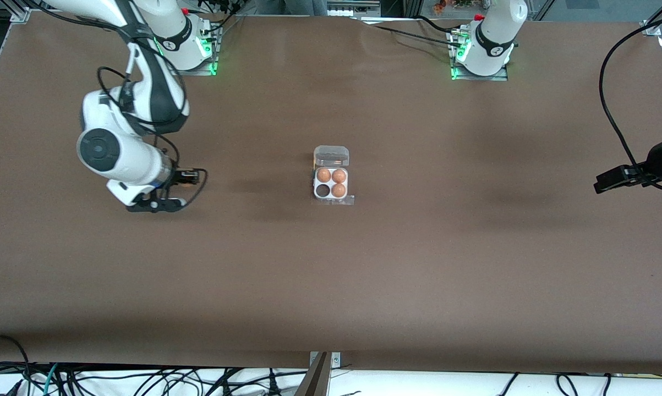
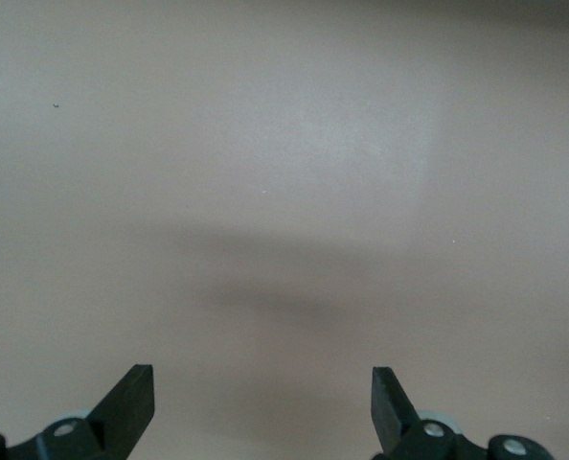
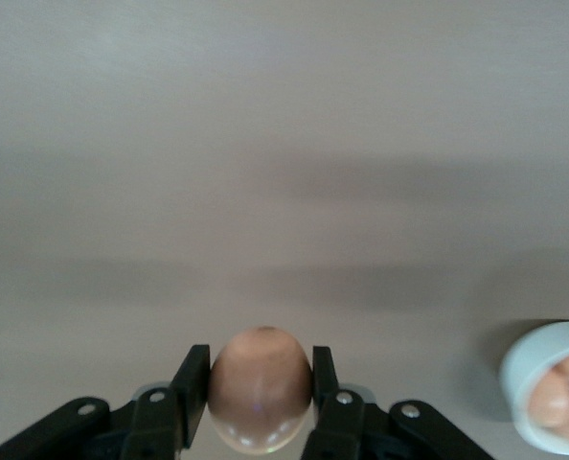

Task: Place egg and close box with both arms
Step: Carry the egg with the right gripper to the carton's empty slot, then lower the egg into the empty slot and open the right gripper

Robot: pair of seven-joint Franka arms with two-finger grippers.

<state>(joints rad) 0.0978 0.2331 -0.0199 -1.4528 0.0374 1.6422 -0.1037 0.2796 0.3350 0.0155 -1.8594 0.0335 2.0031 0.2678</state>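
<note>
Gripping an egg seen only in its wrist view, the right gripper moves above the table; the mid-table box, lid open, holds three eggs; the left gripper gapes empty.

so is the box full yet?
No. The box holds three eggs; the cell nearest the front camera, toward the right arm's end, is empty. Its lid is open. The right gripper holds an egg.

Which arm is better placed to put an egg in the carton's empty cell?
The right arm. The right gripper is already shut on an egg above the table. The left gripper is open, holds nothing and waits at the table's edge. The box lies open with one empty cell.
</note>
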